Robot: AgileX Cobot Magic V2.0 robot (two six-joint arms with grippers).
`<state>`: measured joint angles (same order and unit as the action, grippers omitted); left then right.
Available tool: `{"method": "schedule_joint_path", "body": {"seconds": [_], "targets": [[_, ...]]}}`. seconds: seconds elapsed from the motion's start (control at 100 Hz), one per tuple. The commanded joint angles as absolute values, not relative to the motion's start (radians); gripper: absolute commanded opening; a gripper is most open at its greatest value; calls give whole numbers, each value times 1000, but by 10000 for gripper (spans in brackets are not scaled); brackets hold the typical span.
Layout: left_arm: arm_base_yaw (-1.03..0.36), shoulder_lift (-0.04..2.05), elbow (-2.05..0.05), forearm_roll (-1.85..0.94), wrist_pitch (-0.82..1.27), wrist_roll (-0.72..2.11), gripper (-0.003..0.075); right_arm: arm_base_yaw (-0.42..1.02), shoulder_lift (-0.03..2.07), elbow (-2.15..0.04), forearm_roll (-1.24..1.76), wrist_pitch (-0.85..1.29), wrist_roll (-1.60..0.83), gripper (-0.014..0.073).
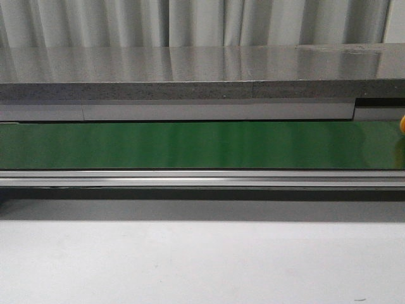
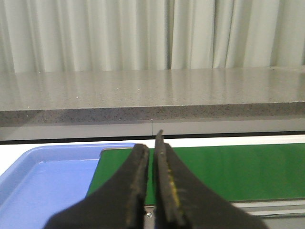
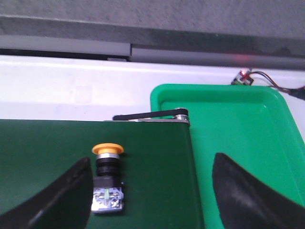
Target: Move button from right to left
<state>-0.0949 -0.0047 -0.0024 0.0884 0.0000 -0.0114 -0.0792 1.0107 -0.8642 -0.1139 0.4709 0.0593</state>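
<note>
Conveyor belt [image 1: 190, 144]: green, running across the front view between a grey speckled counter [image 1: 190, 63] behind and a white counter [image 1: 190, 259] in front. Neither arm shows in this view.

Button [image 3: 107, 179]: lying on its side on the conveyor belt near the belt's right end, orange-yellow cap [image 3: 107, 149] pointing toward the far edge of the belt, black body behind it, the base with green-white markings nearest the camera. In the front view only a sliver of orange [image 1: 402, 124] shows at the frame's right edge, at the belt's far side.

Right gripper [image 3: 147, 191]: jaws spread wide and holding nothing. One finger [image 3: 66, 193] sits just beside the button; contact cannot be told. The other finger [image 3: 248, 191] hangs over the green tray [image 3: 238, 119], which adjoins the belt's right end.

Left gripper [image 2: 151, 191]: fingers nearly together, a thin gap between them, nothing held. It hangs over the belt's left end, beside a blue tray [image 2: 43, 176].
</note>
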Motion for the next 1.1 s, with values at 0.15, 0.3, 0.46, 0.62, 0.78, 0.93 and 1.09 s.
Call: {"method": "schedule_joint_path", "body": {"seconds": [0.15,0.3,0.46,0.62,0.78,0.93,1.09], "targets": [[-104,-41,38,79,-89,-21,5,2,765,-712,-118,338,50,499],[-104,-41,38,79,-89,-21,5,24,611,-587,-118,306,50,499],[-104,-41,38,79,-89,-21,5,43,437,-465,-115,291,50,499],[-104,-41,38,79,-89,-21,5,48,288,-394,-109,332,50,493],[-104,-41,38,79,-89,-21,5,48,210,-386,-109,354,50,402],[-104,-41,38,79,-89,-21,5,48,206,-386,-109,359,50,250],[-104,-41,38,79,-89,-21,5,48,206,-386,-109,360,50,113]]}}
